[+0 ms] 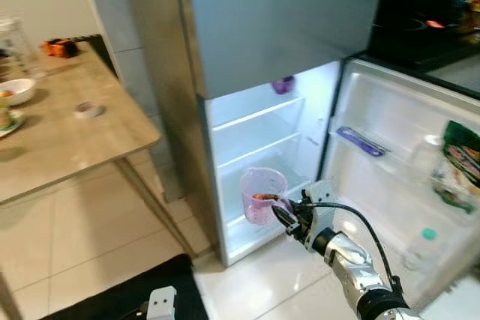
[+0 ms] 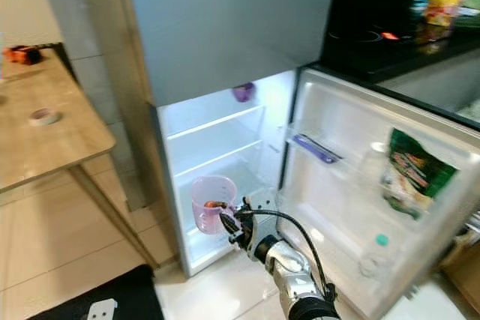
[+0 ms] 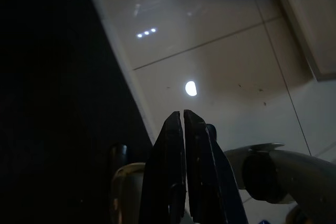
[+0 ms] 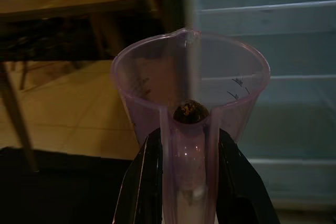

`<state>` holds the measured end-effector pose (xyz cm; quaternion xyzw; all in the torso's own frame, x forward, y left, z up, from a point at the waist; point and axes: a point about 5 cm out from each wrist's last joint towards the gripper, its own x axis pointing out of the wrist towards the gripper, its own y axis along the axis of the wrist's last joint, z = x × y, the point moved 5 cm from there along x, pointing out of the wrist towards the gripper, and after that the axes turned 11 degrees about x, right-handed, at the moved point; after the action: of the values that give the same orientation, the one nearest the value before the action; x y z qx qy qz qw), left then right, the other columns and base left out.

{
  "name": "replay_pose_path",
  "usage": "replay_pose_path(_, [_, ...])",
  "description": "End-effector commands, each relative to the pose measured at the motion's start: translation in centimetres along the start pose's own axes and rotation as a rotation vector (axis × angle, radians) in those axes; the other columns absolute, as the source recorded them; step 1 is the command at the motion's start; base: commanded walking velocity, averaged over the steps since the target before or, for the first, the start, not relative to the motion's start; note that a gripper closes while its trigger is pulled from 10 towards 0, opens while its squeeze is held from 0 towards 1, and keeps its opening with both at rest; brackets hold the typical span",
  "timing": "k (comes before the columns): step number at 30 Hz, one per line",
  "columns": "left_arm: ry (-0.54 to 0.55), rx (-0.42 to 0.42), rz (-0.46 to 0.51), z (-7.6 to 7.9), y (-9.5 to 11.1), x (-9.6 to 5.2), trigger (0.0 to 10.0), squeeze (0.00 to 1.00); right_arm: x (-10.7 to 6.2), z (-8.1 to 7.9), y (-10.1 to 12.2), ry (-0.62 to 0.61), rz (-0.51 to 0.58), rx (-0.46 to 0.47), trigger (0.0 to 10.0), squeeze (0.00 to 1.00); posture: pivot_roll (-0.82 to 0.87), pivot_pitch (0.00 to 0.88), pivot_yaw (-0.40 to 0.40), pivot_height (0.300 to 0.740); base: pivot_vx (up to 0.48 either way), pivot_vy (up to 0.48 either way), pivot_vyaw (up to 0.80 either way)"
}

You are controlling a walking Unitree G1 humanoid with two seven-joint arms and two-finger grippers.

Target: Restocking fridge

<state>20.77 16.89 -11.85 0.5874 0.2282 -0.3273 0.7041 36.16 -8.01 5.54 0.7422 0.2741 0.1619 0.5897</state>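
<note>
A clear pink measuring jug [image 1: 262, 194] hangs upright in front of the open fridge [image 1: 259, 148], level with its lowest shelf. My right gripper [image 1: 280, 213] is shut on the jug's handle [image 4: 187, 156], one black finger on each side. A small brown lump [image 4: 190, 112] sits at the rim where the handle joins. The fridge's white shelves [image 1: 255, 114] are lit and bare, apart from a small purple object [image 1: 283, 85] at the top. My left gripper [image 3: 183, 124] hangs low over the floor tiles, fingers pressed together with nothing between them.
The fridge door [image 1: 397, 185] stands open to the right, holding a green packet [image 1: 459, 166], a purple item [image 1: 360, 142] and bottles. A wooden table [image 1: 67, 136] with a bowl [image 1: 16, 91] and small items is at the left. A black mat [image 1: 124, 297] lies on the floor.
</note>
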Motion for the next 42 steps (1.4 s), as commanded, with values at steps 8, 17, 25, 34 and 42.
replay_pose_path(8, [0.009, -0.017, -0.047, 0.0, -1.2, -0.2, 10.0, 0.00, -0.1, 0.5, 0.5, -0.007, 0.003, -0.010, 10.0, 0.00, -0.09, 0.000, 0.012, 0.740, 0.000, 0.000, 0.71])
replay_pose_path(17, [0.013, -0.027, -0.069, 0.0, -2.0, -0.4, 10.0, 0.00, -0.1, 0.5, 0.5, -0.005, 0.003, -0.012, 10.0, 0.00, -0.09, 0.000, 0.012, 0.740, 0.000, 0.000, 0.71])
replay_pose_path(25, [0.016, -0.027, -0.083, -0.1, -2.4, -0.6, 10.0, 0.00, -0.2, 0.5, 0.4, -0.002, 0.002, -0.010, 10.0, 0.00, -0.09, 0.000, 0.011, 0.740, 0.000, 0.000, 0.71])
replay_pose_path(34, [0.009, -0.027, -0.089, -0.2, -2.5, -0.7, 10.0, 0.00, -0.3, 0.4, 0.4, -0.001, 0.010, 0.005, 10.0, 0.00, -0.09, 0.000, 0.013, 0.740, 0.000, 0.000, 0.71])
replay_pose_path(42, [0.007, -0.028, -0.087, -0.2, -2.3, -0.6, 10.0, 0.00, -0.3, 0.5, 0.4, -0.001, 0.013, 0.012, 10.0, 0.00, -0.09, 0.000, 0.013, 0.740, 0.000, 0.000, 0.71])
